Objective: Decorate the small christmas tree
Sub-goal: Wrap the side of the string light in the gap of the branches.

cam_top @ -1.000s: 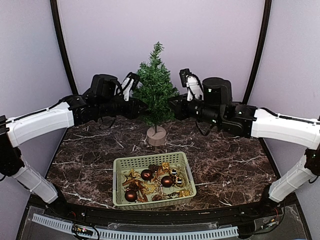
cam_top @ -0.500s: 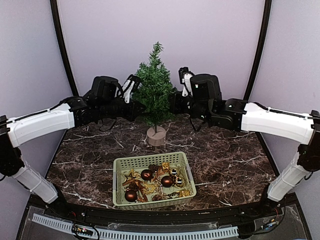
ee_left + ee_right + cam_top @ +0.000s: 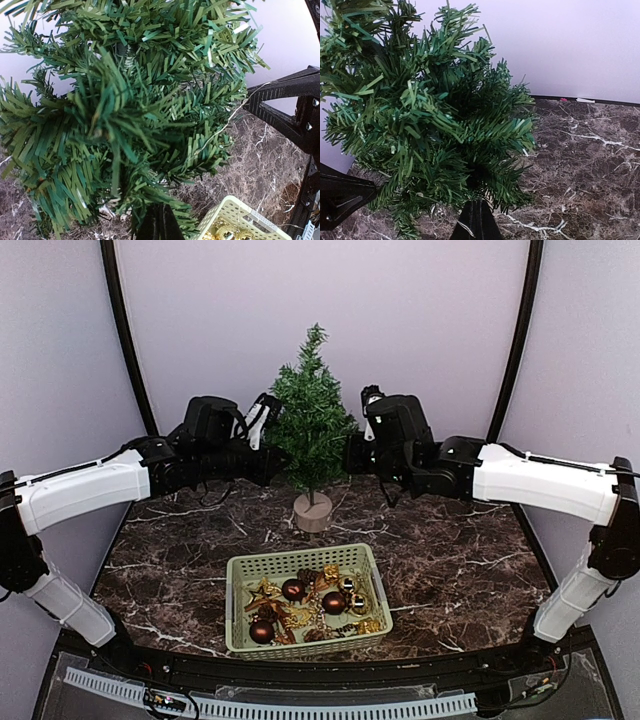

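Reaching into the bare small christmas tree (image 3: 312,430) at the rear of the desk (image 3: 450,560), the left tool (image 3: 272,455) and right tool (image 3: 350,453) are both resting clenched amid its branches, the baubles (image 3: 334,602) lying unhung in the basket (image 3: 236,580).

The whole worktop (image 3: 450,560) is taken in from high above its near edge by the top external view, turned down toward the far side. The small christmas tree (image 3: 312,430) is seen at very close range by both wrist views, from opposite sides and level with its lower branches, which are shared by all three views; a corner of the basket (image 3: 235,207) is caught by the left wrist view.
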Controlling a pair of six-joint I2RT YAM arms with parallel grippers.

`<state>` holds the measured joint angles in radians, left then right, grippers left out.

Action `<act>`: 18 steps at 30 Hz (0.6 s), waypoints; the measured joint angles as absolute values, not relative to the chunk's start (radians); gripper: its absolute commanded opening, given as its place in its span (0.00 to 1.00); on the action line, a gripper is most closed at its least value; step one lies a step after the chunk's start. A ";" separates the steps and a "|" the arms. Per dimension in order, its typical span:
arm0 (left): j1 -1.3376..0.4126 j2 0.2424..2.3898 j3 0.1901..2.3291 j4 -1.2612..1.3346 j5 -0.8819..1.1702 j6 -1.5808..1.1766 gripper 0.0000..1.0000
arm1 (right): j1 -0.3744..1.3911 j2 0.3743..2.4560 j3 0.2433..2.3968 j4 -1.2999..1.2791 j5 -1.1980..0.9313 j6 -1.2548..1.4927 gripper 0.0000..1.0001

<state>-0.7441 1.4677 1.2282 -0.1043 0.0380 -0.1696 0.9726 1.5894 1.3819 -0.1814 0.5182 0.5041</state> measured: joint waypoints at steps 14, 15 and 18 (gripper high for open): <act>-0.744 1.468 1.228 -0.102 0.037 -0.170 0.00 | 0.973 1.513 1.227 -0.179 0.456 0.526 0.00; -0.744 1.468 1.228 -0.102 0.037 -0.170 0.00 | 0.973 1.500 1.214 -0.175 0.443 0.525 0.00; -0.744 1.468 1.228 -0.102 0.038 -0.170 0.00 | 0.976 1.469 1.187 -0.156 0.413 0.519 0.00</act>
